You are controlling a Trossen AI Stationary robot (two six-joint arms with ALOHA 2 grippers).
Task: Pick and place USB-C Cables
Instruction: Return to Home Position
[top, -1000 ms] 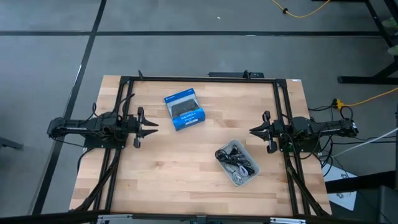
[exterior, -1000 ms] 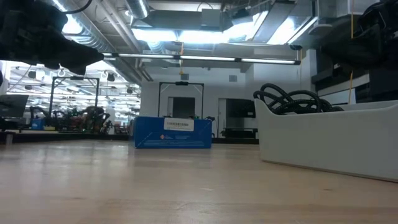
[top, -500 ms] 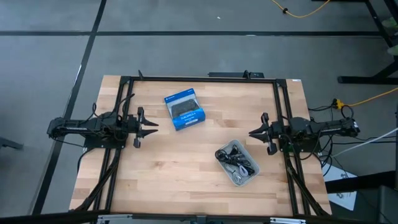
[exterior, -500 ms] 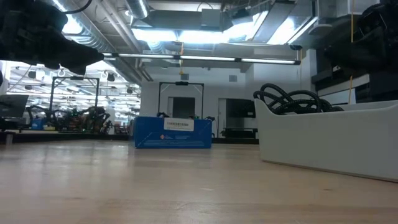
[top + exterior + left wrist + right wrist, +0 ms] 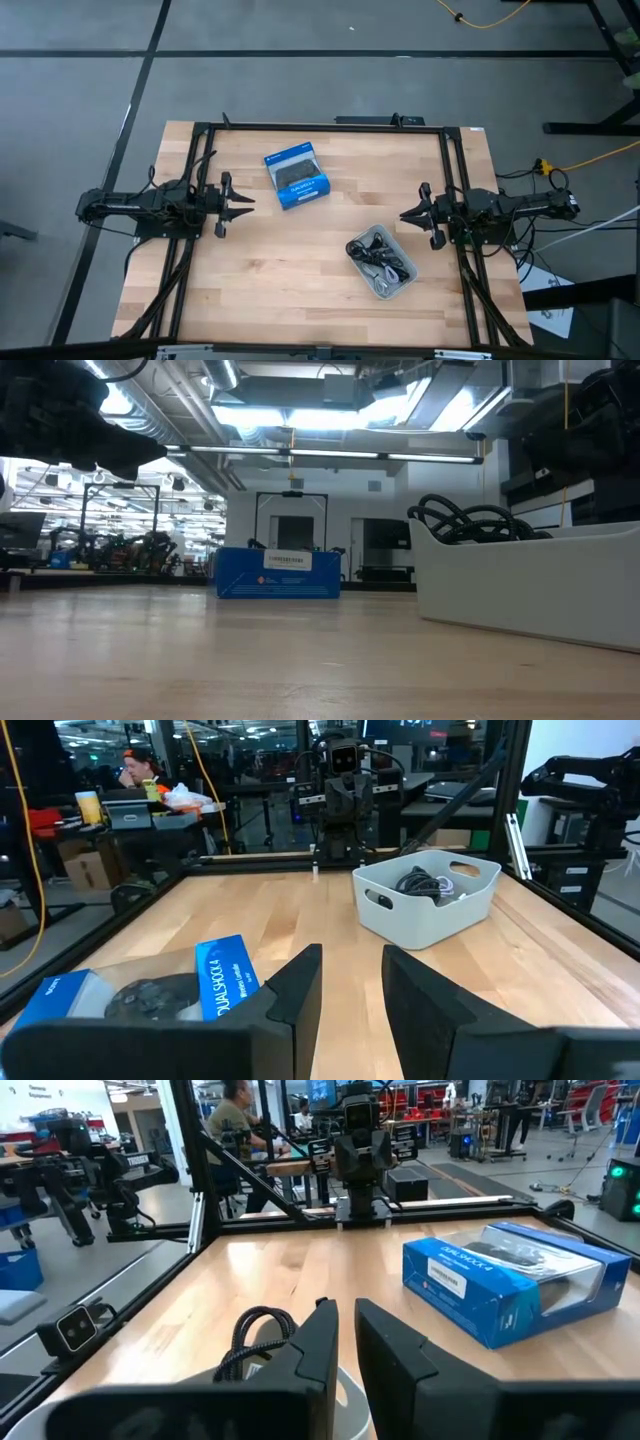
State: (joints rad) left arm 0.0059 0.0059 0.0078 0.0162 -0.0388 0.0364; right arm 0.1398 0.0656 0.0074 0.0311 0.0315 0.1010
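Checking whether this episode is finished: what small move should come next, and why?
Probably just a last settle of the right gripper toward its table edge, then stop. The black and whitish USB-C cables seem to lie in the pale grey rectangular tray, none shows loose on the wooden table, and the left gripper waits at its side.

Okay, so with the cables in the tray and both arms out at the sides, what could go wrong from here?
1. The black cable loops stand above the rim of the grey tray; they might spring out, or snag anything passing low over them.
2. The right gripper waits close to the tray, so a low move that way could catch a loop or nudge the tray. The left gripper waits farther off, nearer the blue box.
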